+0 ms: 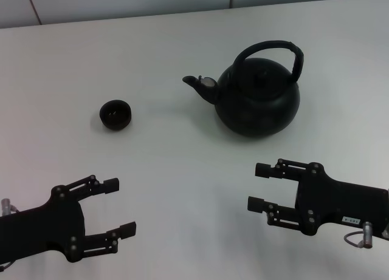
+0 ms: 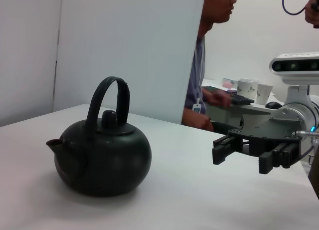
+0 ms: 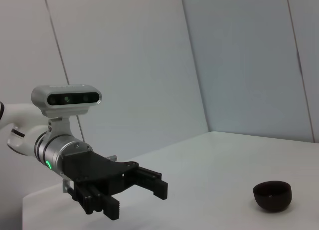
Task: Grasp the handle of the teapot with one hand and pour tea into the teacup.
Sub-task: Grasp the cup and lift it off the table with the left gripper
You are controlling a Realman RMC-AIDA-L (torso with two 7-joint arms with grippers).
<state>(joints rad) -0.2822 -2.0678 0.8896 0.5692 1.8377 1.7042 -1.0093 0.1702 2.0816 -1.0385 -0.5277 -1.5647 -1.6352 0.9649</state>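
The matte-black teapot [image 1: 258, 101] stands right of centre, spout pointing left, with its arched handle [image 1: 285, 49] upright over the lid. The small black teacup [image 1: 115, 115] sits apart to its left. My right gripper [image 1: 258, 186] hovers open near the front edge, in front of the teapot and clear of it. My left gripper [image 1: 120, 207] is open at the front left, in front of the teacup. The left wrist view shows the teapot [image 2: 102, 157], its handle [image 2: 107, 98] and the right gripper [image 2: 241, 157]. In the right wrist view are the teacup [image 3: 272, 195] and the left gripper [image 3: 135, 201].
The white table [image 1: 182, 158] carries only the teapot and teacup. A person [image 2: 209, 65] sits at a desk with paper cups [image 2: 251, 89] beyond the table's right side, behind a white partition [image 2: 129, 50].
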